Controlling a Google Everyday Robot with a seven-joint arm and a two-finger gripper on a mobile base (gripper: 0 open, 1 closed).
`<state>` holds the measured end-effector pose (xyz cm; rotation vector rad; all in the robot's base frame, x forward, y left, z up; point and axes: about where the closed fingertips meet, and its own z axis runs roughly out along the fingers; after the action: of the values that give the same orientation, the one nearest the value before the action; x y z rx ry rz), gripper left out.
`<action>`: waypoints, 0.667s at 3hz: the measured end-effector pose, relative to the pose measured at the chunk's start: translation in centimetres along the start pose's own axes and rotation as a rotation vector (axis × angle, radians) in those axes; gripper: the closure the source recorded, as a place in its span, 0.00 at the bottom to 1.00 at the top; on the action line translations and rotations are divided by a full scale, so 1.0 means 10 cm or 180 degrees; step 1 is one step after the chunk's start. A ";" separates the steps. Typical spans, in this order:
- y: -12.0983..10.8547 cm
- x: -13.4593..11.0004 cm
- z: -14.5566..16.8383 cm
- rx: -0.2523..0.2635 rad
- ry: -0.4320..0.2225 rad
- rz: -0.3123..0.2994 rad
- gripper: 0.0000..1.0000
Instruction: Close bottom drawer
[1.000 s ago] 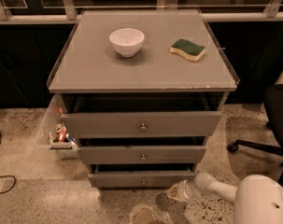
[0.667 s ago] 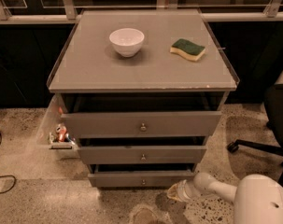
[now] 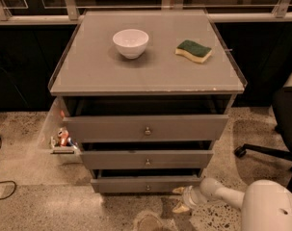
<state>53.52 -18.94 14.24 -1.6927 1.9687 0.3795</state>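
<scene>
The bottom drawer (image 3: 145, 184) is the lowest grey front of the cabinet, with a small round knob (image 3: 147, 187) at its centre. It stands pulled out a little, with a dark gap above it. My gripper (image 3: 180, 199) is low over the floor, just left of and below the drawer's right front corner, on the end of my white arm (image 3: 222, 192). Its pale fingers (image 3: 180, 208) are spread apart and hold nothing. The gripper is beside the drawer front, and I cannot tell if it touches it.
The middle drawer (image 3: 146, 159) and top drawer (image 3: 145, 127) also stand open. A white bowl (image 3: 130, 43) and a green-yellow sponge (image 3: 193, 50) sit on the cabinet top. A clear bin (image 3: 61, 139) stands to the left, an office chair base (image 3: 266, 150) to the right.
</scene>
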 end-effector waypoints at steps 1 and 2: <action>0.00 0.00 0.00 -0.0001 0.0000 0.0000 0.00; 0.00 0.00 0.00 -0.0001 0.0000 0.0000 0.00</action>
<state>53.51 -18.92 14.23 -1.6928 1.9686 0.3800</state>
